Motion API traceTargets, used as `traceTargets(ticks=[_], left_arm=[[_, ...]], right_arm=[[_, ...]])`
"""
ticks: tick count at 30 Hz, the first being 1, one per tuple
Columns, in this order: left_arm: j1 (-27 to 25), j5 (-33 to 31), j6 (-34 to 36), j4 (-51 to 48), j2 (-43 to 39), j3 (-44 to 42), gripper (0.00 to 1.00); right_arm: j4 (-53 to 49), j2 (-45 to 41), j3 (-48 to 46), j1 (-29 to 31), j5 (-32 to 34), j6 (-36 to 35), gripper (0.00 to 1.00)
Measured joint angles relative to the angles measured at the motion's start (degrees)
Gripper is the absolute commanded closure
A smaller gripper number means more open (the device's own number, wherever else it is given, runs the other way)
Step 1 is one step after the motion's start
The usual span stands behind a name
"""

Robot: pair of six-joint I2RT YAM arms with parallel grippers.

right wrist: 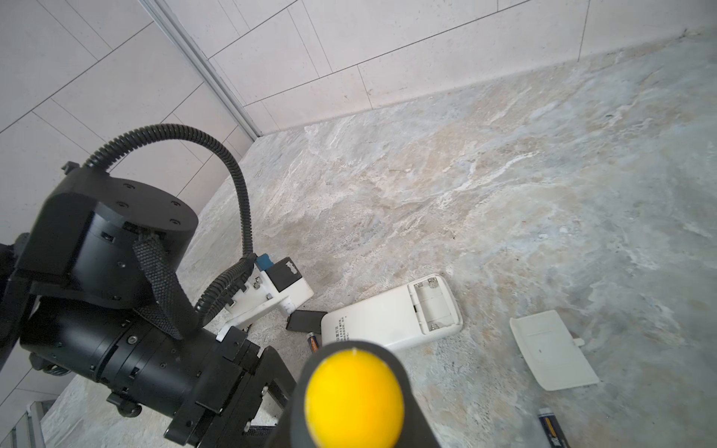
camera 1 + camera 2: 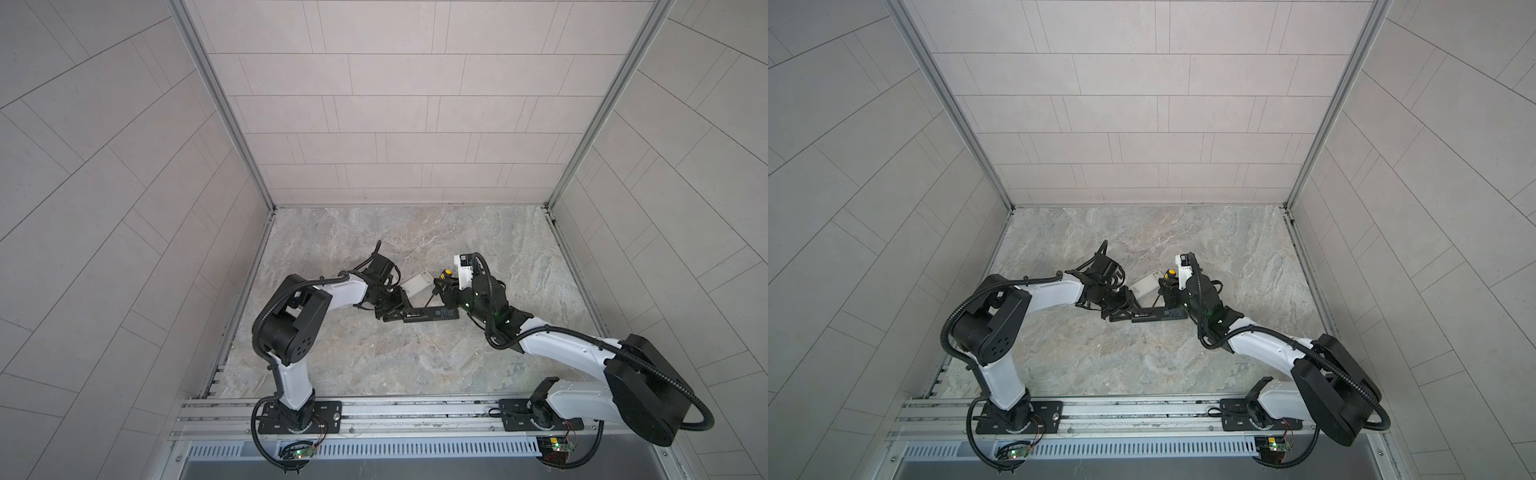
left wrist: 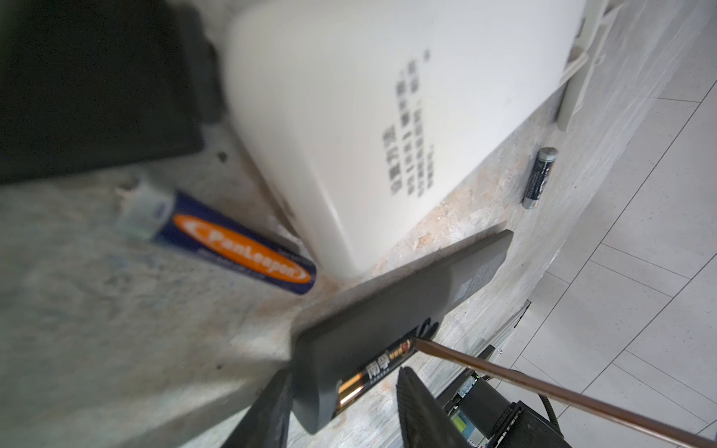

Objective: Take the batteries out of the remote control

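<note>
Centre of both top views: left claw clamps one end of black remote; right claw closed on screwdriver, tip at end of battery seated in remote's open bay. Two loose batteries on tabletop beside white remote.

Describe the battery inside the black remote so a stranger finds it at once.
On the marbled table, find the black remote held by the left gripper. In its open compartment lies a black battery, copper at one end, a screwdriver tip at the other. The blue battery and the dark battery lie loose; only this one sits in a remote.
</note>
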Motion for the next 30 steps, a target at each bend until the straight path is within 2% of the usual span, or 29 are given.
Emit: traceTargets(ticks=[30], left_arm=[[-0.02, 0.26, -0.66, 0.9, 0.15, -0.22, 0.49]], right_arm=[[6.51, -1.09, -4.68, -0.74, 3.91, 8.02, 1.0]])
